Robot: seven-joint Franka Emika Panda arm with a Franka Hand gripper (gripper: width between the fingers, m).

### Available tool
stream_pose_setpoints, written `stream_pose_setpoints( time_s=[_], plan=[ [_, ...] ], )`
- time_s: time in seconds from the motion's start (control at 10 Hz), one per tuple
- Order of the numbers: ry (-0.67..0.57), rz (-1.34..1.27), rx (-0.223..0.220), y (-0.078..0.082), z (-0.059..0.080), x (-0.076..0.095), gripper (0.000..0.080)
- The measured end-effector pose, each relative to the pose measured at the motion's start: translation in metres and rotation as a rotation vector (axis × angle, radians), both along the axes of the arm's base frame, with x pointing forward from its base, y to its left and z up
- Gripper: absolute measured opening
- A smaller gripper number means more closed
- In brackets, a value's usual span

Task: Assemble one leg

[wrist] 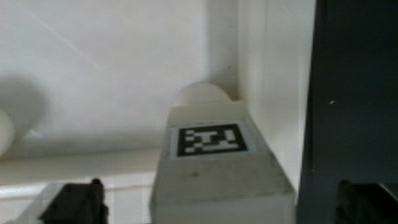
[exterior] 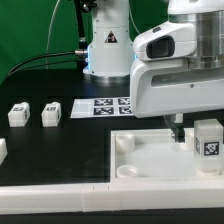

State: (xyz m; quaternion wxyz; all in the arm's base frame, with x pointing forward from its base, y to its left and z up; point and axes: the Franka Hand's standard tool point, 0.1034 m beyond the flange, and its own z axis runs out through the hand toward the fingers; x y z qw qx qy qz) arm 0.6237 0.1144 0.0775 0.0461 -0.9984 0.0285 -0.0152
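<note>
Wrist view: gripper [wrist: 217,204] is wide open, with dark fingers [wrist: 77,200] out at both sides and nothing gripped. The leg [wrist: 217,160] sits right btwn them, tag facing the cam. There are clear gaps on both sides, so no contact. The white panel [wrist: 107,100] lies behind it, w/ the black table [wrist: 356,90] alongside.

Exterior view: the arm's low over the panel, twd the exterior view's right. The leg is on the panel there, close to that right edge, tag twd the cam. One dark finger shows just beside it on the exterior view's left; the other finger is hidden. A round socket [exterior: 124,142] sits at the panel's back-left corner. Well apart on the exterior view's left, a spare leg [exterior: 18,114] and a second spare leg [exterior: 51,112] stand side by side. The marker board [exterior: 105,105] lies btwn them and the arm, w/ the robot base [exterior: 105,45] behind.
</note>
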Motion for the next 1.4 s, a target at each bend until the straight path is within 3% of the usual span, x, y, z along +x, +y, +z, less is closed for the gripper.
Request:
stream_pose_setpoints(
  time_s=[0.1, 0.2, 0.3, 0.4, 0.8, 1.4],
  plan=[
    [0.0, 0.0, 0.0, 0.0, 0.0, 0.0, 0.0522],
    [0.0, 0.0, 0.0, 0.0, 0.0, 0.0, 0.0522],
    [0.0, 0.0, 0.0, 0.0, -0.0001, -0.0001, 0.0383],
    [0.0, -0.001, -0.001, -0.0006, -0.0001, 0.0, 0.0291],
    [0.006, -0.062, 0.004, -0.0006, -0.0001, 0.0, 0.0291],
    [0.058, -0.764, 0.032, -0.0016, -0.0012, -0.0002, 0.0294]
  ],
)
